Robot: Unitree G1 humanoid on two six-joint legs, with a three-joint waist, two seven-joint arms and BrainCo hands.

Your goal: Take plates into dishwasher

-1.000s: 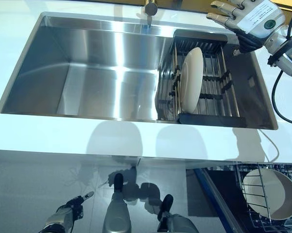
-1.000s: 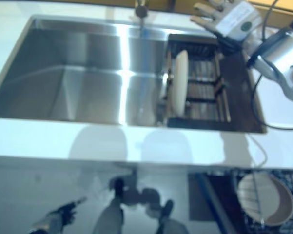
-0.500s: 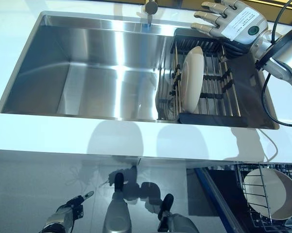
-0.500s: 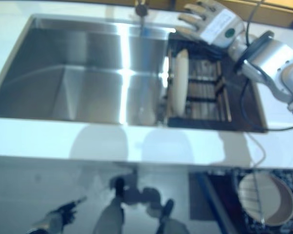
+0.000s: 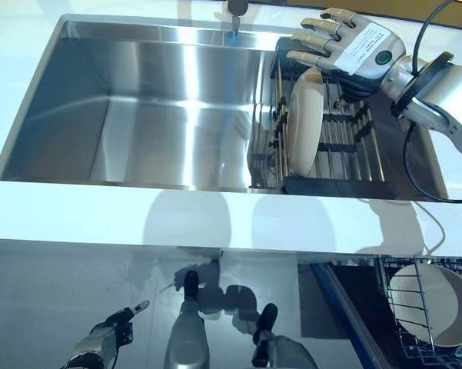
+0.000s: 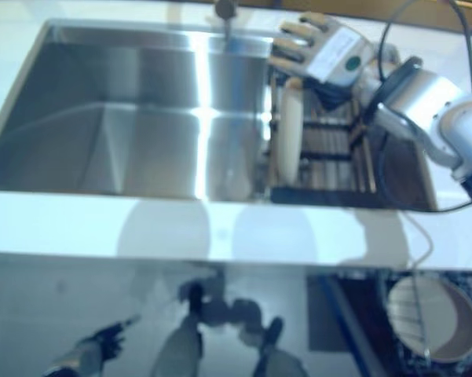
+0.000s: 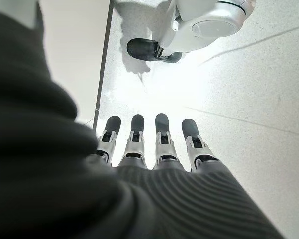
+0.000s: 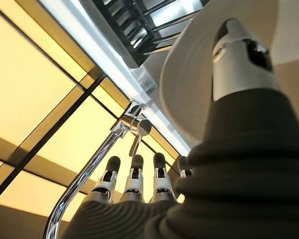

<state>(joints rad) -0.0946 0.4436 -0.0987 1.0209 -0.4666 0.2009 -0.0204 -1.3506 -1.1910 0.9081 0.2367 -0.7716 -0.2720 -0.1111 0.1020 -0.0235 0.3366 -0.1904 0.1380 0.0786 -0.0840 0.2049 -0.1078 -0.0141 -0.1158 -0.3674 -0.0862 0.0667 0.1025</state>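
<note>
right hand poised over the upright plate in the sink rack

the plate [image 5: 304,123] stands on edge in the dish rack [image 5: 330,138], which sits in the right end of the steel sink [image 5: 138,108]. taking the rack as the landmark: the plate is slotted toward the rack's left side, its faces turned left and right, so its rim runs from the rack's near bar toward its far end. the right hand [image 5: 334,44] hangs above the rack's far end, right at the plate's top rim, fingers spread and nearly straight, holding nothing. the right wrist view shows the plate's pale face close by the thumb [image 8: 241,55], while the fingers [image 8: 134,172] point past the rim toward the faucet [image 5: 236,9]; i cannot tell whether anything touches the rim yet.

the coming move, as i judge it, turns on this: the plate lies just below and to the near side of the palm, thin edge up, so fingers and thumb must straddle the rim on opposite faces. the rack's wire posts crowd the plate's lower half; the open room is straight up.

the left hand [image 7: 154,144] hangs low, well below the rack, fingers straight and empty, so the right is plainly nearer. another plate [image 5: 430,306] already rests in the dishwasher basket [image 5: 403,350], below and to the right of the rack.
</note>
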